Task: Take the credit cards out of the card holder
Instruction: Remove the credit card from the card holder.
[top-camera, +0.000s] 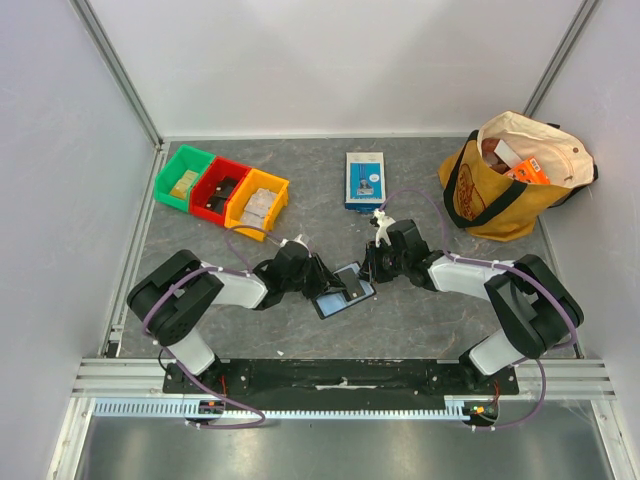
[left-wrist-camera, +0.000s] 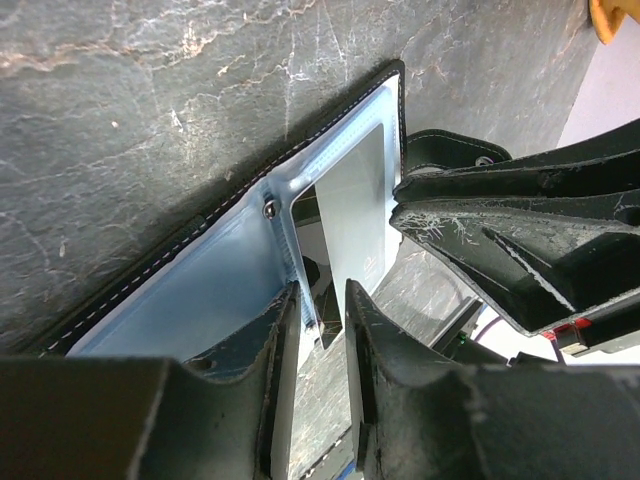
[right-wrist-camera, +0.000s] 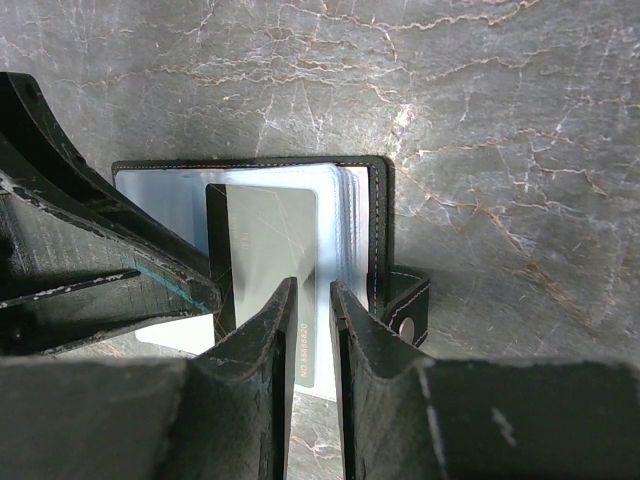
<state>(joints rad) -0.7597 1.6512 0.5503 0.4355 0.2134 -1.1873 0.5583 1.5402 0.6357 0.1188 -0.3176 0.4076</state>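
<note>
Your left end effector (left-wrist-camera: 322, 290) sits at the left side of the card holder (right-wrist-camera: 378, 230), fingers nearly together over a clear sleeve (left-wrist-camera: 215, 290); I cannot tell whether it pinches. Your right end effector (right-wrist-camera: 312, 285), on the holder's opposite side, is at the edge of a grey credit card (right-wrist-camera: 262, 240) lying inside the holder, which lies open on the table (right-wrist-camera: 480, 120); its grip is likewise unclear. The card looks thin, stiff and slick, so take its exposed edge. The holder looks light and may slide.
</note>
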